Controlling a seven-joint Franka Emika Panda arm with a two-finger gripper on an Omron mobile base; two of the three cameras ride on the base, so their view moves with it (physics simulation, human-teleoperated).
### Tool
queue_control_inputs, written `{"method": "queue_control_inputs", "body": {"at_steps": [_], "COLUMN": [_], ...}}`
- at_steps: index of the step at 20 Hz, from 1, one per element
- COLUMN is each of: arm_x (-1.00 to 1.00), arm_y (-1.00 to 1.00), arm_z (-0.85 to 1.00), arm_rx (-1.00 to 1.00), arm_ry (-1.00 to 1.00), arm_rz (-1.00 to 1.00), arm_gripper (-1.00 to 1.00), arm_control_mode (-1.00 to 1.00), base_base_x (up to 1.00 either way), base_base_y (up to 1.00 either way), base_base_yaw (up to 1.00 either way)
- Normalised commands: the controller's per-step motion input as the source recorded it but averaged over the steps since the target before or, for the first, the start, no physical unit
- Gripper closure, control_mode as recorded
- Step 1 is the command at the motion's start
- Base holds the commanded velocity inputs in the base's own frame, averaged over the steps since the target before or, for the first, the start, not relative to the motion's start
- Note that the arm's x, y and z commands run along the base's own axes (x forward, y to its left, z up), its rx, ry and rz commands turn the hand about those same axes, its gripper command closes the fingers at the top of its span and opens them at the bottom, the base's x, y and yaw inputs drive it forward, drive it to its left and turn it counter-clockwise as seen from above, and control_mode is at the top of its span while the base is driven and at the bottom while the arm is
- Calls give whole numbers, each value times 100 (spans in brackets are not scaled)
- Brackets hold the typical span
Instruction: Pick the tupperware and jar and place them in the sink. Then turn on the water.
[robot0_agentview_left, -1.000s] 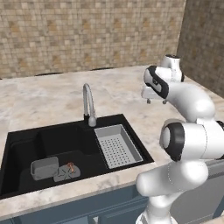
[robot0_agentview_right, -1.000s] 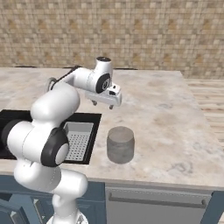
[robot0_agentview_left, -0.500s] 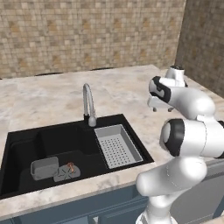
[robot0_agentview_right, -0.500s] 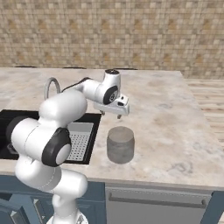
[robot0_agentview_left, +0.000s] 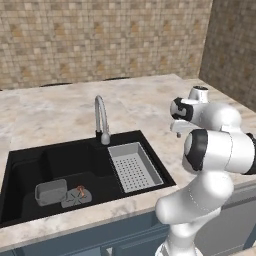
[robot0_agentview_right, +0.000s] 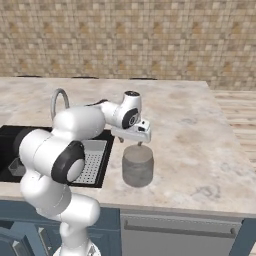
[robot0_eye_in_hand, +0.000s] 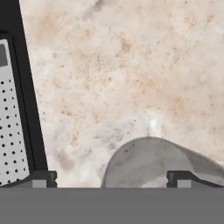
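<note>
The jar (robot0_agentview_right: 137, 165), a grey see-through cylinder, stands on the marble counter right of the sink (robot0_agentview_left: 30, 160). My gripper (robot0_agentview_right: 133, 143) hangs open just above its rim, touching nothing. In the hand view the gripper (robot0_eye_in_hand: 111, 179) shows wide-apart fingertips (robot0_eye_in_hand: 41, 178), and the jar's round rim (robot0_eye_in_hand: 151, 164) lies low between them, nearer the right one. From the left base view the gripper (robot0_agentview_left: 178, 132) sits by the arm's upper links, and the jar is hidden behind the arm. The tupperware (robot0_agentview_left: 50, 191) lies in the black basin's front left. No water runs from the curved silver tap (robot0_agentview_left: 101, 117).
A grey perforated strainer tray (robot0_agentview_left: 134, 166) fills the sink's right part, close to the jar's left (robot0_agentview_right: 93, 159). A small orange thing rests on a grey drain disc (robot0_agentview_left: 76, 196) beside the tupperware. Open marble counter (robot0_agentview_right: 200, 150) stretches right of the jar.
The hand has swung from the back of the counter toward the front and come down, and now hangs right over the jar. Jar and tupperware have not moved.
</note>
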Motion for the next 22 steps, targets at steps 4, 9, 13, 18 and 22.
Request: {"method": "queue_control_inputs", "body": {"at_steps": [4,9,13,18,22], "arm_x": [0,0,-12,-57,-55], "arm_y": [0,0,-1,0,0], "arm_z": [-39,-28,-9,0,0], "arm_rx": [-2,0,0,0,0], "arm_ry": [12,10,1,-3,-1], "arm_rz": [0,0,0,0,0], "arm_gripper": [-100,-100,-100,-100,-100], "arm_control_mode": [-100,-100,-100,-100,-100], "base_base_x": [0,0,0,0,0], "base_base_y": [0,0,0,0,0], "base_base_yaw": [0,0,0,0,0]}}
